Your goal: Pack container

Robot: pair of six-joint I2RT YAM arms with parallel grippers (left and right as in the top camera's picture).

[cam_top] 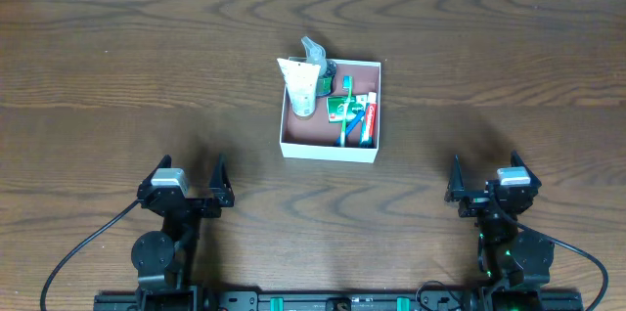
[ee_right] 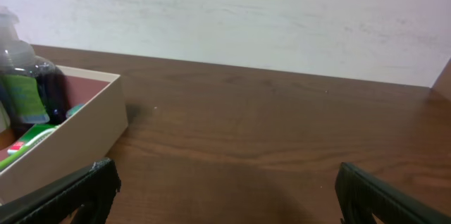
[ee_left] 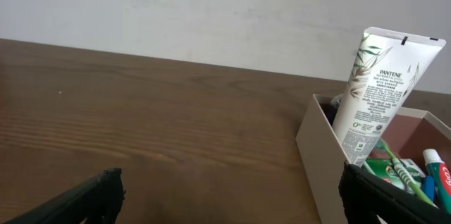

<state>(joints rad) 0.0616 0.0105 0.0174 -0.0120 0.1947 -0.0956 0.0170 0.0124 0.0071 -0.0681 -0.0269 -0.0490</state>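
Observation:
The container (cam_top: 329,149) is a shallow square white box with a pinkish-brown inside, at the table's middle. In it stand a white Pantene tube (cam_top: 302,86) and a dark bottle (cam_top: 328,79), with a green toothbrush (cam_top: 344,113) and a toothpaste tube (cam_top: 367,117) lying flat. My left gripper (cam_top: 192,191) is open and empty near the front left. My right gripper (cam_top: 486,186) is open and empty near the front right. The left wrist view shows the box wall (ee_left: 320,150) and the tube (ee_left: 377,90). The right wrist view shows the box wall (ee_right: 70,139) and the bottle (ee_right: 28,83).
The dark wooden table (cam_top: 117,76) runs wide on both sides of the box. A pale wall (ee_left: 211,13) stands behind the table's far edge. Cables trail from both grippers toward the front edge.

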